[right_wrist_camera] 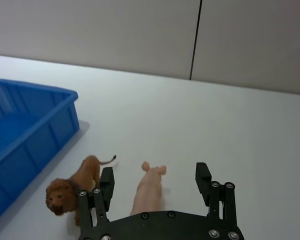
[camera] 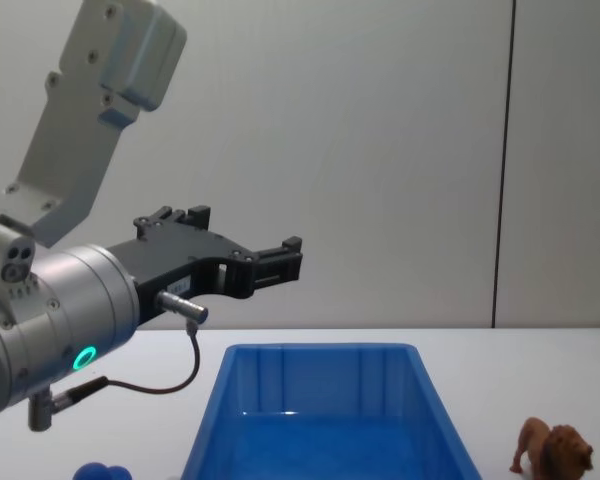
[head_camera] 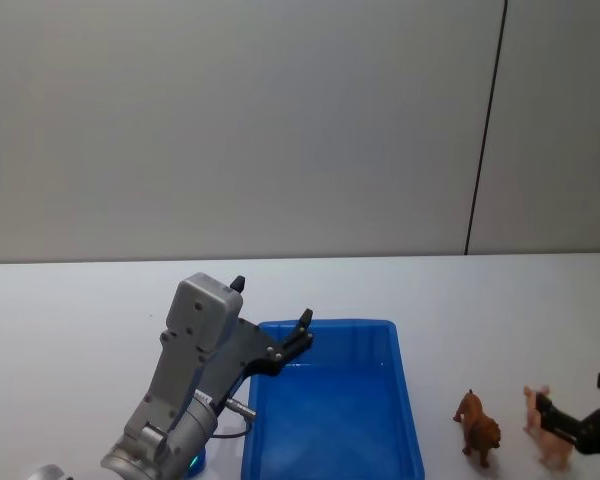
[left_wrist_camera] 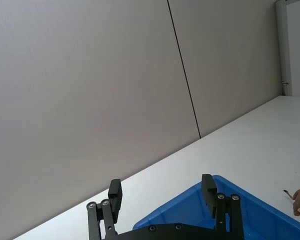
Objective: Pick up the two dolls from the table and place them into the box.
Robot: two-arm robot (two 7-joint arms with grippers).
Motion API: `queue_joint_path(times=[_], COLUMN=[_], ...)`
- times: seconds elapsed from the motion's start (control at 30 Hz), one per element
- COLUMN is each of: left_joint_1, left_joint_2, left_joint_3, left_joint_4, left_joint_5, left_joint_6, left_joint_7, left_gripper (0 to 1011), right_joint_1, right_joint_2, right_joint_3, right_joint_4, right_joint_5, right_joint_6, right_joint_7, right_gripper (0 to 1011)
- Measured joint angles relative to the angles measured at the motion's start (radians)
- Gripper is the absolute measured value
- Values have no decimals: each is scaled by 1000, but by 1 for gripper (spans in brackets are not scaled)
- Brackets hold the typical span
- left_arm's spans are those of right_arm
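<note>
White tabletop [head_camera: 80, 300], plain grey wall behind. Right end effector [right_wrist_camera: 155, 175] open, fingers either side of pink pig [right_wrist_camera: 150, 192]; contact unclear. Brown lion [right_wrist_camera: 75, 185] just beside; blue bin [right_wrist_camera: 35, 125] beyond. Left end effector [left_wrist_camera: 161, 184] open above bin. Pig likely light, rigid, slick: pinch across flanks.

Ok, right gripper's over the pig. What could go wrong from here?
1. The lion stands close beside one finger of the open right gripper, which straddles the pig. Coming down or closing could knock the lion over.
2. The left gripper, open, hovers above the box near its far left corner. Carrying the pig in could crowd the two arms there.
</note>
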State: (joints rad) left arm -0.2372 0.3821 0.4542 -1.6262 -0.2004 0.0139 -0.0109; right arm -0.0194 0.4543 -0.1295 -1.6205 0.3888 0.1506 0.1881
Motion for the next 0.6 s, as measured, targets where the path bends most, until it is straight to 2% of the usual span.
queue_joint_path(times=[0.43,0.6], left_joint_1=[0,0], left_joint_2=[0,0], left_joint_3=[0,0], left_joint_4=[0,0], left_joint_5=[0,0], left_joint_6=[0,0], left_joint_7=[0,0], left_gripper=[1001,1001], right_joint_1=[37,49], right_joint_2=[-28,-38], right_joint_3=[-24,-31], right_joint_4=[98,117], right_joint_5=[4,8], right_joint_6=[55,72], right_joint_7=[45,54], right_gripper=[1001,912])
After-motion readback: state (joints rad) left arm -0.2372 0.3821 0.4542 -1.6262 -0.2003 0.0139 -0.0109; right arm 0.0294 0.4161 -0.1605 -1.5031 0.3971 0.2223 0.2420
